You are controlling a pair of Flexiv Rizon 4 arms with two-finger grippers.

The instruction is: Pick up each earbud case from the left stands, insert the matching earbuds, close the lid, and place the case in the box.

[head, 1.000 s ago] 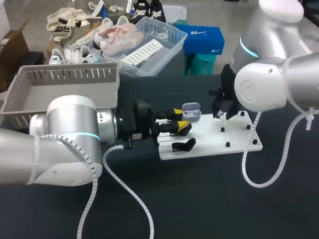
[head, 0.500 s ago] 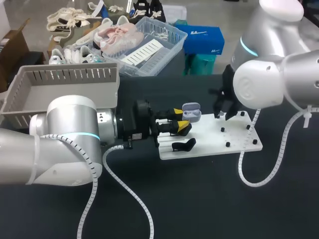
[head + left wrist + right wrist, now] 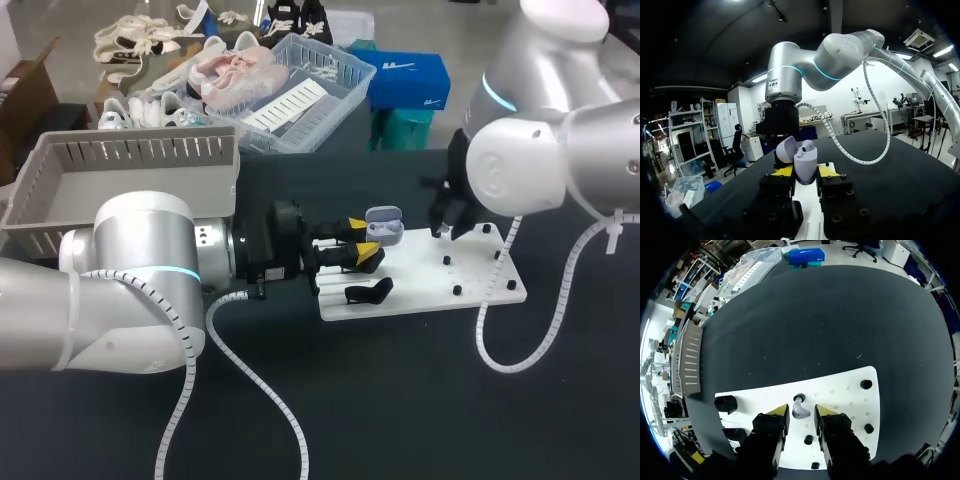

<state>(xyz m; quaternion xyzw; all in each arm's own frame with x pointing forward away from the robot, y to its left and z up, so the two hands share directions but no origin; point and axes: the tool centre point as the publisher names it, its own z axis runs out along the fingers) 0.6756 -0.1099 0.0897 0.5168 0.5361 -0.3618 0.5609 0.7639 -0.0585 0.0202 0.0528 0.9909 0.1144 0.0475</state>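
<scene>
Lilac earbud case point(image 3: 384, 226), lid open, sits clamped in the left gripper point(image 3: 805, 171) at frame centre. Right gripper point(image 3: 801, 412) hangs open and empty, its fingers either side of the earbud point(image 3: 799, 408). It should descend centred, then pinch gently.

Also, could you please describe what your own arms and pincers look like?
Both the left arm and right arm are glossy silver-grey with rounded joints, each with a glowing cyan ring and a white spiral cable looping alongside. The left pincer and right pincer are blocky black, with two fingers ending in bright yellow tips.
</scene>
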